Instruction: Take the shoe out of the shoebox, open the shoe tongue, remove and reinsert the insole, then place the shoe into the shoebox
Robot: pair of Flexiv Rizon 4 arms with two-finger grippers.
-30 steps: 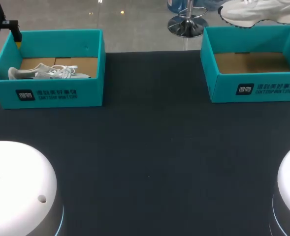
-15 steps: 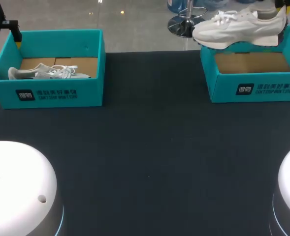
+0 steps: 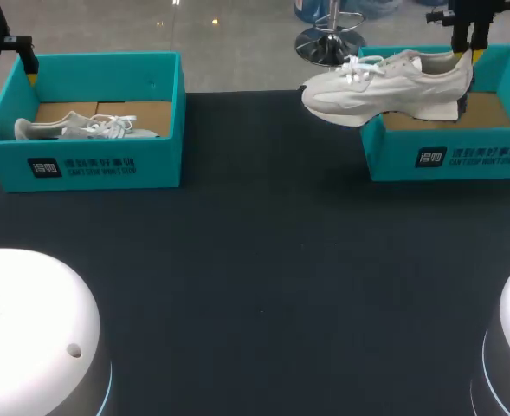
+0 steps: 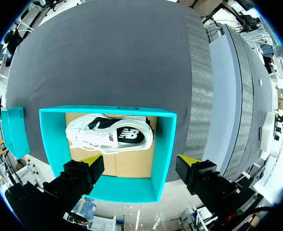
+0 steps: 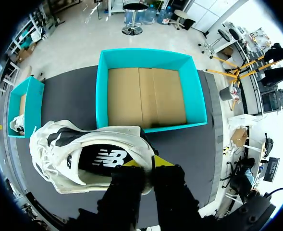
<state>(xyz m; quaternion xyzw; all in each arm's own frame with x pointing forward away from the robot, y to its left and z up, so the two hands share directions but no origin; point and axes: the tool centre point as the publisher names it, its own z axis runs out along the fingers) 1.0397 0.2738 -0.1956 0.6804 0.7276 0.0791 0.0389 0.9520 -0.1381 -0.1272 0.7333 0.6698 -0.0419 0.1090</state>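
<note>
Right now the white sneaker [image 3: 384, 87] hangs in the air, gripped only at its heel collar. The right arm's [image 3: 469, 22] jaws are pressed onto that collar from both sides, one yellow fingertip [image 5: 131, 163] showing just inside the opening. The heel sits by the near side of the right shoebox [image 3: 449, 156], and the toe juts out over the dark surface [image 3: 263, 260].

The chief risk is the grip itself. The collar is soft, and the whole length of the shoe hangs out sideways from it. A quick swing or stop could let the sneaker pivot in the jaws or slip free.

The sole also looks close to the box's teal wall. How much clearance there is I cannot tell. If it catches, it would likely drag or tip the light cardboard box.

If the sneaker comes down toe-first or tilted, it may roll onto its side. The tongue and insole would then be awkward to reach.

The left arm's [image 3: 3, 43] jaws are spread wide above the left shoebox [image 4: 160, 154], where a second sneaker [image 4: 110, 137] lies. They are well apart from the right arm, so a clash seems unlikely.
</note>
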